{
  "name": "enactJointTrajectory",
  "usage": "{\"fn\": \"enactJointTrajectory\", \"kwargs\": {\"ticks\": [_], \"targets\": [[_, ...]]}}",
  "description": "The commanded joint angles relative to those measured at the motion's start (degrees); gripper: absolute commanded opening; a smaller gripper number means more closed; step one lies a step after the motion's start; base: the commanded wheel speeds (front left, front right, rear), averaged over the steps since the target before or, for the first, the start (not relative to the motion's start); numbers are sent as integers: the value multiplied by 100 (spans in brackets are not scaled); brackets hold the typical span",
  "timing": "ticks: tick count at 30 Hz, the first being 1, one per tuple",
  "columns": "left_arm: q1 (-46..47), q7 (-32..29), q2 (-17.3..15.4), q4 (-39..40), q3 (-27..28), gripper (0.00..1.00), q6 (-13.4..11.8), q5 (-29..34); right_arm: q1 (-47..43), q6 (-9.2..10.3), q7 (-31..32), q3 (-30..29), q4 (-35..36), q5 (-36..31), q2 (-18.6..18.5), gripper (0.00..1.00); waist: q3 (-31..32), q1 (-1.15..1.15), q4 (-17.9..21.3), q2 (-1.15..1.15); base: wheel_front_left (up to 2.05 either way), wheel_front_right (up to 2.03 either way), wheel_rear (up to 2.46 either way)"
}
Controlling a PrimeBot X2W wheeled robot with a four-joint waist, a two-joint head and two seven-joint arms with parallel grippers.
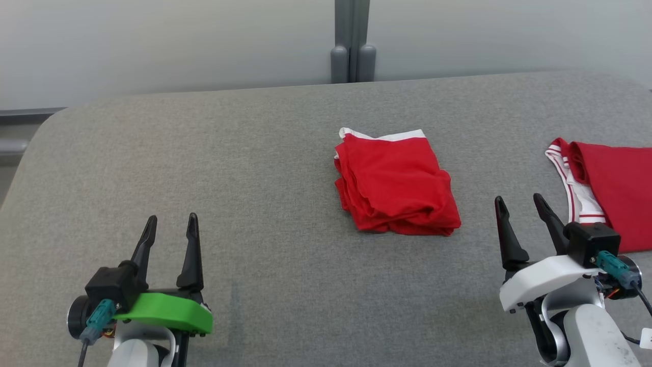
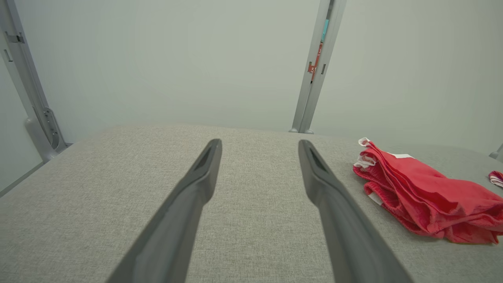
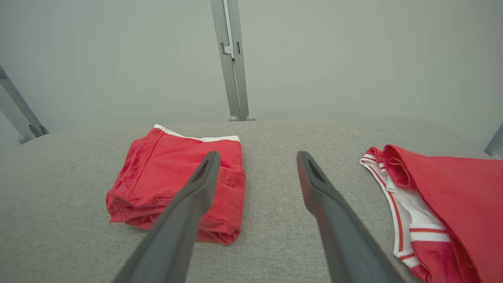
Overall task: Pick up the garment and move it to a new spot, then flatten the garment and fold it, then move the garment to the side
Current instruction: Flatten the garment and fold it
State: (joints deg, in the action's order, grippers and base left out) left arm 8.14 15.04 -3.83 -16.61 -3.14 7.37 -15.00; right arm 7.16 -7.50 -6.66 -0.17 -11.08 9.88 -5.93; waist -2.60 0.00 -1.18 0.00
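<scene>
Left gripper (image 1: pixel 172 218) and right gripper (image 1: pixel 519 199): both have fingers apart, hold nothing, and sit low over the table (image 1: pixel 254 178). The folded garment (image 1: pixel 395 181) lies mid-table, ahead of and between them, nearer the right. If you pinch only its top layers, the fold may spill. Your right arm could snag the 2nd garment (image 1: pixel 616 193), which the frame edge cuts off.

A lab-like test bay: grey fabric-covered table (image 1: pixel 153 168) boxed by plain pale panels (image 1: pixel 153 41) on metal posts (image 1: pixel 351 41)
</scene>
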Motion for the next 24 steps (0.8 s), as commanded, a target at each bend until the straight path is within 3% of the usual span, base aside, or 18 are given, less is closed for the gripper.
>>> {"fn": "enactJointTrajectory", "kwargs": {"ticks": [1,24], "targets": [[-148,15,-12,41,65,100,13,6,-54,4,-31,37,-19,38,28,100,81,0,181,0,0,0,0],[-566,15,85,225,331,100,13,-26,-46,4,79,312,-193,313,-1,100,238,0,255,0,0,0,0]]}}
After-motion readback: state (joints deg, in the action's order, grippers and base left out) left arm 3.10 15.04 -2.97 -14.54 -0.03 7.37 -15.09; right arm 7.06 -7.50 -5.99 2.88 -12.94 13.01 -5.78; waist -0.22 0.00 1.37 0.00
